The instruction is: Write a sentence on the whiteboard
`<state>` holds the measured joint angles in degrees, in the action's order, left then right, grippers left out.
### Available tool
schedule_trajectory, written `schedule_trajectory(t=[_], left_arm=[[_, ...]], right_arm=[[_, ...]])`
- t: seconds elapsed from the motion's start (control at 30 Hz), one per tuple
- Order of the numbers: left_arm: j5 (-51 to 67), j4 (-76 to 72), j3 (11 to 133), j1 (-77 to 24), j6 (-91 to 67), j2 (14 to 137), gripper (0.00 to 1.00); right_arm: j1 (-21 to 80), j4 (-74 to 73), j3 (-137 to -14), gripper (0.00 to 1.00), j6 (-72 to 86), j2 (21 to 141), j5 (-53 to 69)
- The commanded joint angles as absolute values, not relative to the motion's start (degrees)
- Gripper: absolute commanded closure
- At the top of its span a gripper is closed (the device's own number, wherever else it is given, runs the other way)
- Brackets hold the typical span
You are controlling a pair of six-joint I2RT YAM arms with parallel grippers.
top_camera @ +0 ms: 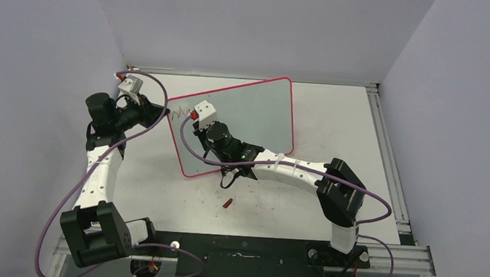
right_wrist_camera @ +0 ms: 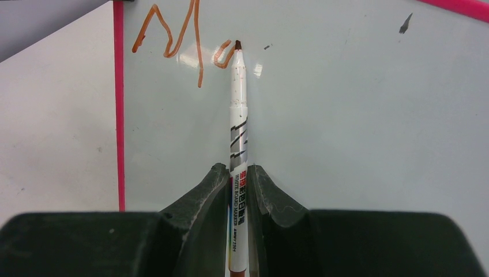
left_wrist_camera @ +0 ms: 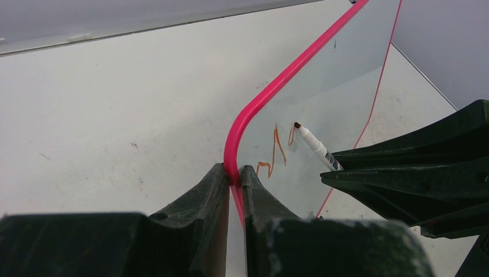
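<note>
On the left, the left jaws pinch the pink rim of the whiteboard, which tilts up from the bench. Near that edge is the sentence, so far only a red-brown "M" and part of another letter. The right jaws squeeze a marker, and its tip touches the board.

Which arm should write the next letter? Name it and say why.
Right. The right tool holds the marker, tip at the whiteboard beside the started letters; the left tool is clamped on the board's rim.
</note>
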<state>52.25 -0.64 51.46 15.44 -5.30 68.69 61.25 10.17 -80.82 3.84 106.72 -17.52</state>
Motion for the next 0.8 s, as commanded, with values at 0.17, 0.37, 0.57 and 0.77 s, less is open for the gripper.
schedule_trajectory(t=[0.17,0.37,0.57,0.77], left_arm=[[53.1,1.1,50.9,15.3,-4.9,67.6,1.0],[53.2,1.1,50.9,15.2,-4.9,67.6,1.0],[53.1,1.1,50.9,15.2,-4.9,67.7,1.0],[53.2,1.1,50.9,15.2,-4.9,67.6,1.0]], right_arm=[[60.9,10.8,-83.2,0.95,3.6,108.1,-16.8],[61.3,10.5,-83.2,0.95,3.2,108.6,-16.5],[61.5,10.3,-83.2,0.95,3.1,108.7,-16.4],[61.6,10.6,-83.0,0.95,3.0,108.5,-17.0]])
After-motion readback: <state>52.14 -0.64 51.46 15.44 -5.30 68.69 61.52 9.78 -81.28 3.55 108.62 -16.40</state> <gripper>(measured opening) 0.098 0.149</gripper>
